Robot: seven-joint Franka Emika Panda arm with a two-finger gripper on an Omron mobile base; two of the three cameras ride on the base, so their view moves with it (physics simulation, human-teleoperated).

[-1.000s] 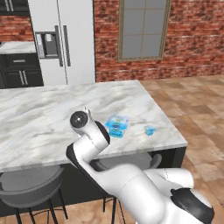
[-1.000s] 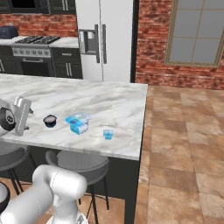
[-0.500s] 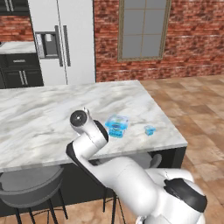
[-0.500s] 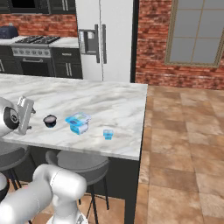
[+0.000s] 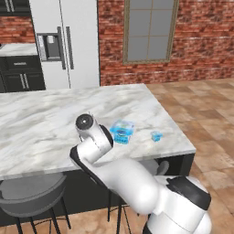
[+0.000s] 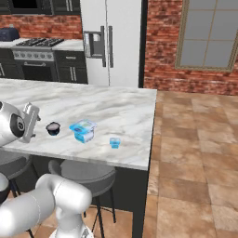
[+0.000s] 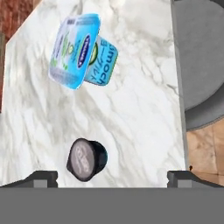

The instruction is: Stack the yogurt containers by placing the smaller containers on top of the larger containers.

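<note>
Surface finishes on the kitchen island.
The island counter (image 7: 131, 109) was polished grey-veined white marble; the large light-blue tub (image 7: 83, 50) looked like translucent plastic under a glossy printed lid. The dark round cup (image 7: 86, 159) was matt, near-black plastic with a pale, foil-like top. The stool seat (image 7: 203, 65) was smooth matt grey, the floor (image 6: 195, 139) satin terracotta tile.

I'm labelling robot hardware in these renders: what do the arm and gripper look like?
A glossy white arm of rounded, tubular segments with dark grey to black joint bands, and a dark round cap with a ring at one joint end. The gripper has two small dark grey, blocky fingertips. No cables or markings visible.
</note>
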